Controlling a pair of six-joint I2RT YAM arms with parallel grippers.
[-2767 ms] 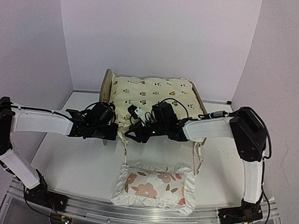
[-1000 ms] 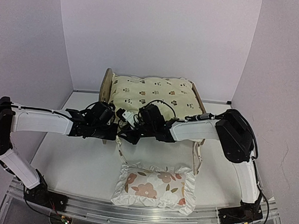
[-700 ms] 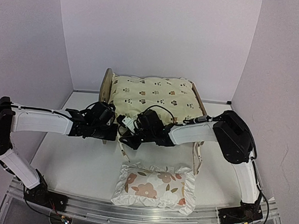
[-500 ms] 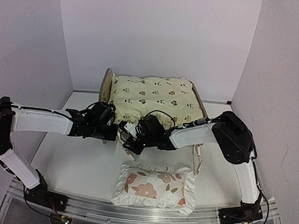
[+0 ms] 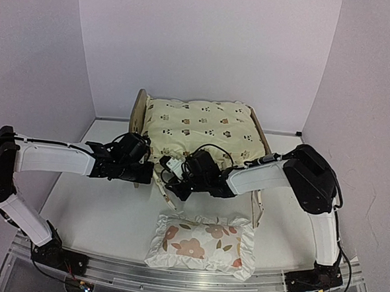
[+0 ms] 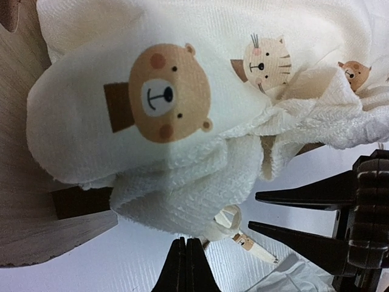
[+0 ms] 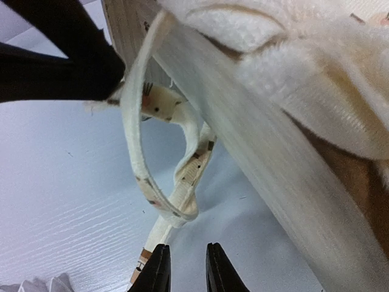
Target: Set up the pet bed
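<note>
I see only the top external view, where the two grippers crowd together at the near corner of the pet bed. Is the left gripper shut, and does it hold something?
Observer: In the left wrist view the left gripper is shut, just below a corner of the cream cushion. I cannot tell whether it pinches anything.
Operator: And the other one?
Observer: The right gripper is open by a narrow gap. Only the table shows between its fingertips.
Operator: What lies in front of it?
Observer: The right wrist view shows the tie string looped beside the rail of the pet bed, ahead of those fingertips.
</note>
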